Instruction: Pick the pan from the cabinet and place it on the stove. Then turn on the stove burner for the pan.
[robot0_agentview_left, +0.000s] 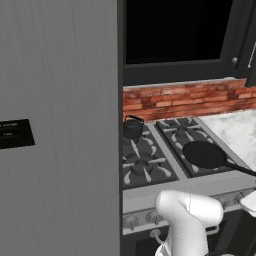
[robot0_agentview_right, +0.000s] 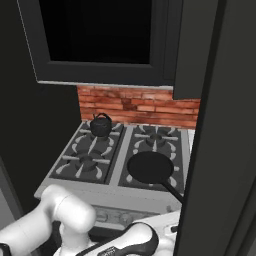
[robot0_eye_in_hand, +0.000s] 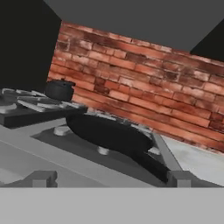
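The arm (robot0_agentview_left: 187, 215) consisted of smooth, glossy white rounded link housings with bulbous elbow sections. Dark charcoal bands (robot0_agentview_right: 120, 245) separated the links at the joints. The finger tips (robot0_eye_in_hand: 41, 178) were small, blocky and grey.

I'm looking at a red brick backsplash (robot0_agentview_left: 185, 100) that runs along the wall under a dark, black-framed opening (robot0_agentview_right: 95, 30). A tall grey panel (robot0_agentview_left: 55, 100) with a small black label (robot0_agentview_left: 15, 134) takes up my left side, and a pale marbled countertop (robot0_agentview_left: 240, 131) lies off to the right. A small black kettle (robot0_agentview_right: 101, 125) sits near the bricks, and the light is dim and even.
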